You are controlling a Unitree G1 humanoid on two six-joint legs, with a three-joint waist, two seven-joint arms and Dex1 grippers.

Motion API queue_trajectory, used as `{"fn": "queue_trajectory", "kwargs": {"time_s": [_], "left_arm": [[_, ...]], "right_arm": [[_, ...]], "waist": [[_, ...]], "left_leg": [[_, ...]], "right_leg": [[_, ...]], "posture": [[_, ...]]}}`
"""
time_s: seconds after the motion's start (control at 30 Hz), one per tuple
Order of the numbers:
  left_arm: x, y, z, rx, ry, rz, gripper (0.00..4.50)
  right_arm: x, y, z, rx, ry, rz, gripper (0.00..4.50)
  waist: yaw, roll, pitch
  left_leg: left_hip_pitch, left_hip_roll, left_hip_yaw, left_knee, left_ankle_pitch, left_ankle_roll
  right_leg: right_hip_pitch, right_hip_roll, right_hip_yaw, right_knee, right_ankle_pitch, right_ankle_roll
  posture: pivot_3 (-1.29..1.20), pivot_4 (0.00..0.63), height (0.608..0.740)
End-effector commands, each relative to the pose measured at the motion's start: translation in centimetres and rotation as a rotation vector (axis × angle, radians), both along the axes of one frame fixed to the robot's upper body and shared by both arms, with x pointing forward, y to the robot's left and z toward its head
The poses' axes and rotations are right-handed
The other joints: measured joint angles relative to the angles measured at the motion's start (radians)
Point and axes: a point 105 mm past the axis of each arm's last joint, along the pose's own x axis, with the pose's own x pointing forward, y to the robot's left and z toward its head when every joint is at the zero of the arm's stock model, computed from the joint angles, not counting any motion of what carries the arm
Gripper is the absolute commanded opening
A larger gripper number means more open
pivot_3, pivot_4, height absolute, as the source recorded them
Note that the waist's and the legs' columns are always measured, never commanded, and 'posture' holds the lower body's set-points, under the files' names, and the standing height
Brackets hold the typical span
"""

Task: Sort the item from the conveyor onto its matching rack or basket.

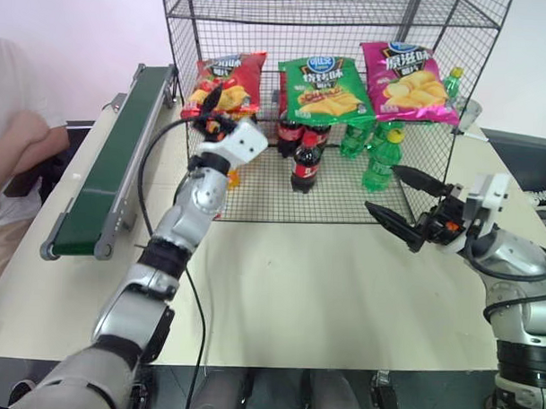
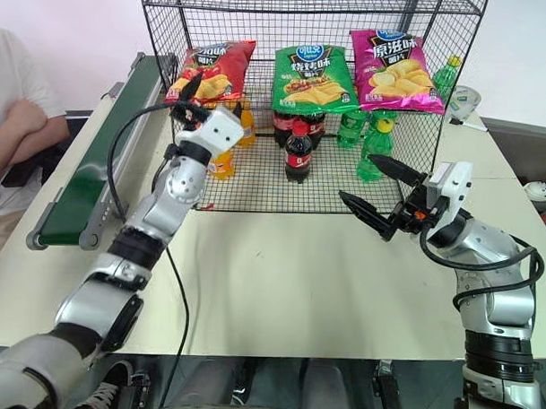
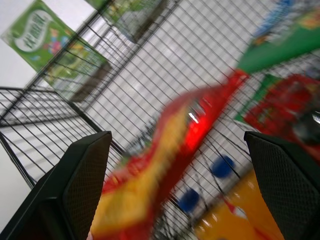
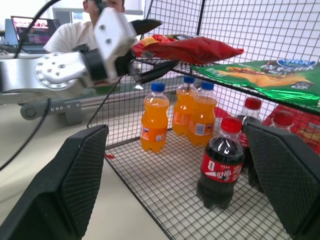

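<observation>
The red bag [image 1: 227,82] lies on the rack [image 1: 255,190] shelf beside the green bag [image 1: 324,88], released by the spread-fingered left gripper [image 1: 207,111] just before it, while the right gripper [image 1: 400,202] idles wide in front.

Silver arms, black cables, black-fingered left tool [image 1: 210,106].
</observation>
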Motion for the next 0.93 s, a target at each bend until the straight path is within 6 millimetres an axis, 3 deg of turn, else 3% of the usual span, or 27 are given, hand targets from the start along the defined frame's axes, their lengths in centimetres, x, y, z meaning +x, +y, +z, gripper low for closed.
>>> {"fn": "queue_trajectory", "kwargs": {"time_s": [0.03,0.1,0.13,0.23,0.37,0.43,0.53,0.67,0.73,0.93], "left_arm": [[-2.5,0.4,2.8,-0.089,-0.03,-0.148,4.44],[-4.0,0.6,2.7,-0.093,-0.002,-0.227,4.44],[-4.7,1.4,2.1,-0.178,0.076,-0.28,4.44],[-6.6,4.9,-0.9,-0.396,0.337,-0.343,4.44],[-9.3,10.1,-3.8,-0.507,0.509,-0.293,4.44],[-10.3,12.8,-3.6,-0.594,0.531,-0.269,4.44],[-12.6,15.9,-3.2,-0.478,0.555,-0.23,4.44],[-15.4,20.2,-5.1,-0.432,0.671,-0.122,4.44],[-16.0,21.3,-5.6,-0.415,0.687,-0.081,4.44],[-17.1,25.0,-6.6,-0.401,0.681,-0.006,4.44]], "right_arm": [[-0.4,-0.2,1.0,-0.009,-0.049,-0.001,4.5],[-0.4,-0.3,1.0,-0.011,-0.049,-0.001,4.5],[-0.3,-0.3,1.0,-0.013,-0.046,-0.001,4.5],[-0.3,-0.6,0.8,-0.024,-0.033,-0.002,4.5],[-0.4,-1.1,0.3,-0.056,-0.009,-0.001,4.5],[-0.8,-1.6,0.0,-0.079,0.007,0.0,4.5],[-1.3,-3.1,-0.3,-0.116,0.039,-0.016,4.5],[-2.3,-5.1,-1.2,-0.181,0.092,-0.047,4.5],[-2.5,-5.6,-1.5,-0.19,0.105,-0.057,4.5],[-3.1,-6.4,-2.3,-0.24,0.12,-0.074,4.5]], "waist": [[0.001,0.0,0.0],[0.002,0.0,0.0],[0.0,0.0,0.0],[-0.009,0.002,-0.001],[-0.018,0.002,-0.001],[-0.013,0.002,-0.001],[-0.012,0.002,-0.001],[-0.012,0.004,-0.001],[-0.011,0.004,-0.001],[-0.004,0.004,-0.001]], "left_leg": [[0.0,0.0,0.0,0.0,0.0,0.0],[0.0,0.0,0.0,0.0,0.0,0.0],[0.0,0.0,0.0,0.0,0.0,0.0],[0.0,0.0,0.0,0.0,0.0,0.0],[0.001,0.003,0.0,-0.001,0.0,0.0],[0.001,0.003,-0.001,-0.001,0.0,0.0],[0.001,0.003,-0.001,0.0,0.0,0.0],[0.005,0.003,-0.001,-0.001,-0.001,0.001],[0.011,0.003,-0.001,-0.003,-0.005,0.009],[0.013,0.003,-0.001,-0.004,-0.006,0.009]], "right_leg": [[0.0,0.0,0.0,0.0,0.0,0.0],[0.0,0.0,0.0,0.0,0.0,0.0],[0.0,0.0,0.0,0.0,0.0,0.0],[0.001,0.0,0.0,-0.001,0.0,0.0],[0.001,0.002,0.001,-0.001,0.0,-0.001],[0.001,0.002,0.0,-0.001,0.0,-0.001],[0.002,0.002,0.0,-0.002,0.0,-0.001],[0.007,0.001,0.0,-0.004,0.0,-0.001],[0.012,0.001,0.0,-0.006,-0.001,-0.001],[0.012,0.001,0.0,-0.006,-0.001,-0.001]], "posture": [[0.0,0.15,0.74],[0.0,0.15,0.74],[0.0,0.15,0.74],[0.0,0.15,0.74],[0.0,0.15,0.74],[0.0,0.15,0.74],[0.0,0.15,0.74],[0.0,0.15,0.74],[0.0,0.15,0.74],[0.0,0.15,0.74]]}}
